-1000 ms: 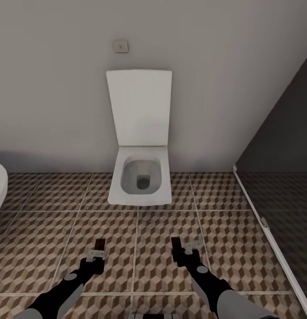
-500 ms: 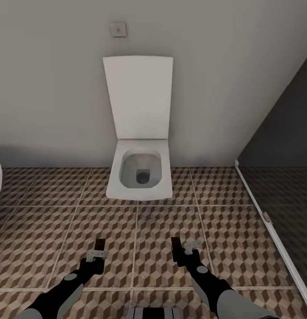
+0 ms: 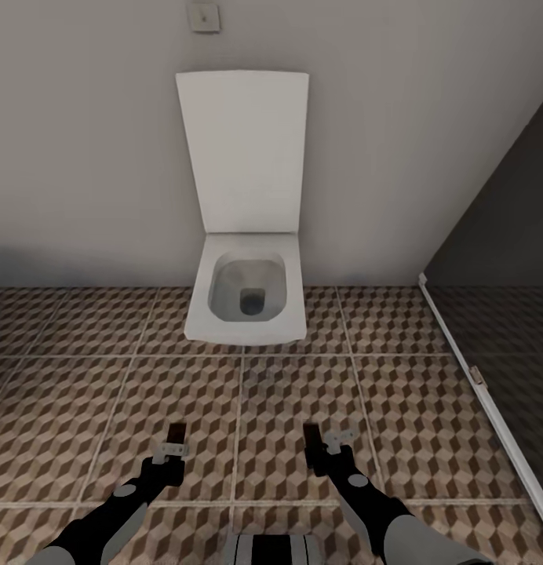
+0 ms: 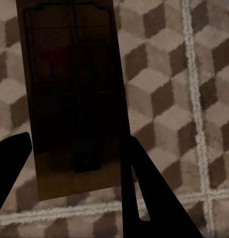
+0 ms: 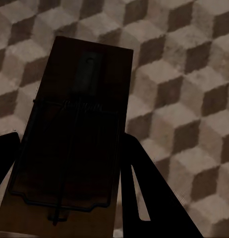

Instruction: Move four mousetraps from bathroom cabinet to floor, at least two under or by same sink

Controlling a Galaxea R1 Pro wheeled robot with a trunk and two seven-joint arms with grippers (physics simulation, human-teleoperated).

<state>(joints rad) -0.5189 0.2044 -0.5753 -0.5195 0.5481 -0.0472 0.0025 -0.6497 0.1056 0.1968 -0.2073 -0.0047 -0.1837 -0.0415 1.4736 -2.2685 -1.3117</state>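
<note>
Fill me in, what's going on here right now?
The robot is in the bathroom facing the white toilet, lid up, with both arms held out low over the patterned bathroom floor. The left gripper is shut on a mousetrap, and the right gripper is shut on another mousetrap. Neither trap is on the floor yet.

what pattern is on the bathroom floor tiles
Brown, beige and white 3D-cube pattern on the square-tiled bathroom floor, clearest in the head view.

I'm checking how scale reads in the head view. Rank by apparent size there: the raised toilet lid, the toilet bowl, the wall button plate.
1. toilet lid
2. toilet bowl, somewhat smaller
3. wall button plate, by far the smallest, just below the top frame edge
</note>
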